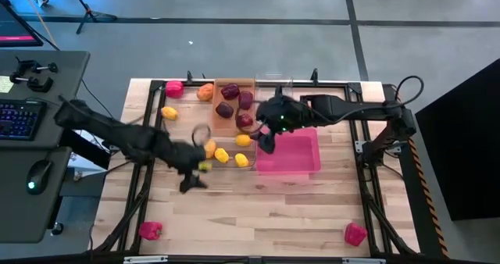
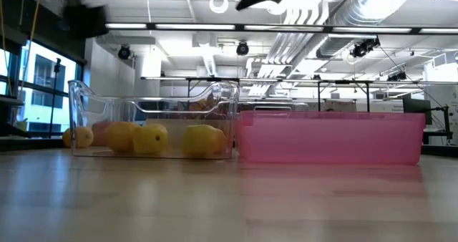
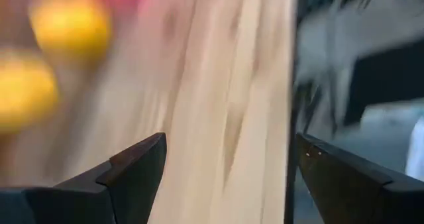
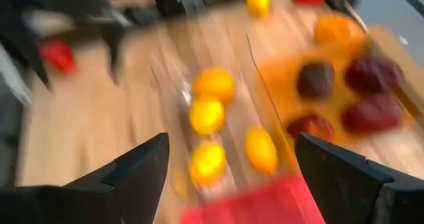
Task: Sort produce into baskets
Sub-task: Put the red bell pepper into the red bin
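The orange basket [image 1: 233,100] holds maroon produce [image 1: 226,110]. A clear basket [image 1: 226,153] just nearer holds yellow produce [image 1: 222,155], which also shows in the low view [image 2: 149,138] and the right wrist view [image 4: 207,114]. The pink basket [image 1: 291,155] stands to its right. My left gripper [image 1: 191,183] hovers open over bare table, left of and nearer than the clear basket, with nothing between its fingers [image 3: 228,144]. My right gripper [image 1: 266,143] is open and empty [image 4: 232,141], raised over the gap between the clear and pink baskets.
Loose produce lies on the table: a pink-red piece [image 1: 174,88], an orange one [image 1: 205,92] and a yellow one [image 1: 169,113] at the far left, and pink-red pieces near the front corners [image 1: 150,230] [image 1: 355,233]. Another clear basket [image 1: 275,84] stands at the far edge.
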Controlling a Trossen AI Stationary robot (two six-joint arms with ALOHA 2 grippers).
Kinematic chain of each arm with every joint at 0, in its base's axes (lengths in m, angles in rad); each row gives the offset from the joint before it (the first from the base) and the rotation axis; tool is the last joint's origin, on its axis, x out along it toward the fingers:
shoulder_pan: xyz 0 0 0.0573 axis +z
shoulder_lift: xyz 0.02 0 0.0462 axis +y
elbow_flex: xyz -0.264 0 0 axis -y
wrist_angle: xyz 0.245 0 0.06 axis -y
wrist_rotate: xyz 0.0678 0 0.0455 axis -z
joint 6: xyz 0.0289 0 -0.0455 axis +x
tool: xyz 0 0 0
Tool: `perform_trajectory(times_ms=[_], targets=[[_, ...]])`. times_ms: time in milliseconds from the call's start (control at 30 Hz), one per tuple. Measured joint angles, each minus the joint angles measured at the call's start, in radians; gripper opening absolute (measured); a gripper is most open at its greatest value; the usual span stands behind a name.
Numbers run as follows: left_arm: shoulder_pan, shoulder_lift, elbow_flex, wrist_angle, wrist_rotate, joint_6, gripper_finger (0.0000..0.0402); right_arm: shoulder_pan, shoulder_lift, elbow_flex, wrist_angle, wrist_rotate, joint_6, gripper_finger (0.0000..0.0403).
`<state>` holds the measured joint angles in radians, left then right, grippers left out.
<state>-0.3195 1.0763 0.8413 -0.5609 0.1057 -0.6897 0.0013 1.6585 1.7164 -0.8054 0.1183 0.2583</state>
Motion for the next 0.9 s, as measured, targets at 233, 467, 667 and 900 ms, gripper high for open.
perform_trajectory(times_ms=[233, 467, 667, 900], targets=[[-0.246, 0.227, 0.109, -0.380, 0.050, -0.213, 0.0319, 0.020, -0.001, -0.025, -0.202, 0.096, -0.056, 0.0314], [-0.464, 0.420, 0.221, -0.424, 0.167, -0.328, 0.0319, 0.012, -0.001, -0.108, -0.154, 0.084, -0.114, 0.0314], [-0.644, 0.493, 0.256, -0.422, 0.132, -0.331, 0.0319, 0.005, -0.001, -0.184, -0.113, 0.055, -0.121, 0.0314], [-0.796, 0.530, 0.253, -0.434, 0.076, -0.316, 0.0319, 0.005, -0.001, -0.245, -0.063, 0.032, -0.080, 0.0314]])
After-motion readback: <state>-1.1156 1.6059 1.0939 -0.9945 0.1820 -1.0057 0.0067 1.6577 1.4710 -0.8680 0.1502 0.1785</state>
